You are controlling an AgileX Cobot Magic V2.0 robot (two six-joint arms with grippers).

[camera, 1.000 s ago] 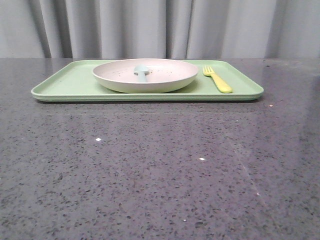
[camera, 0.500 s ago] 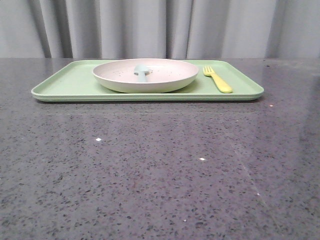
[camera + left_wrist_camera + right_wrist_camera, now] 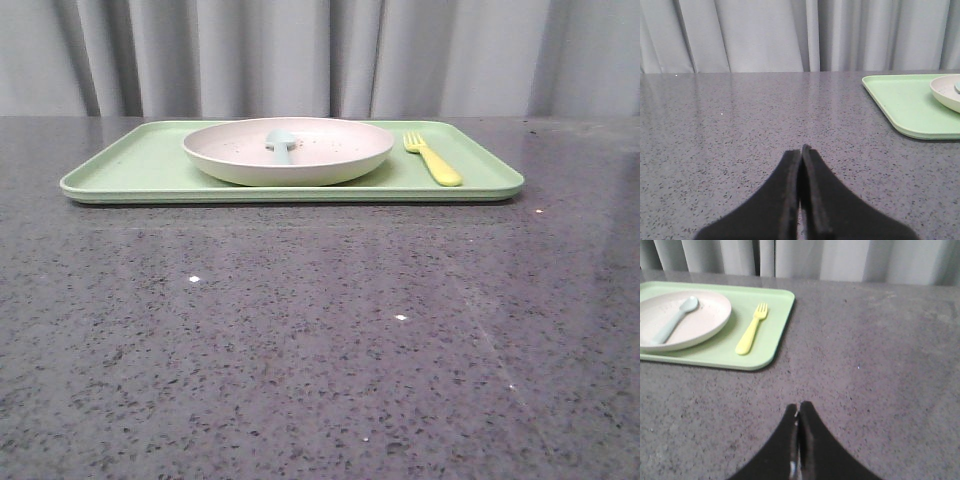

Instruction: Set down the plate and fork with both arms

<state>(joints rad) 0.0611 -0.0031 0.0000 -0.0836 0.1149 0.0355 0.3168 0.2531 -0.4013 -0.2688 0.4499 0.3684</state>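
Front view showed you the round pale pink speckled plate (image 3: pixel 289 150) on the flat light-green plastic tray (image 3: pixel 120 170) by the desk's (image 3: pixel 320 340) far edge, with the yellow plastic fork (image 3: pixel 432 159) just beside it toward the right edge. Your left claw (image 3: pixel 801 150) and right claw (image 3: pixel 798 407) were pressed closed, empty, above bare desk. That fitted either placed or awaiting pickup; you should've checked before reaching.
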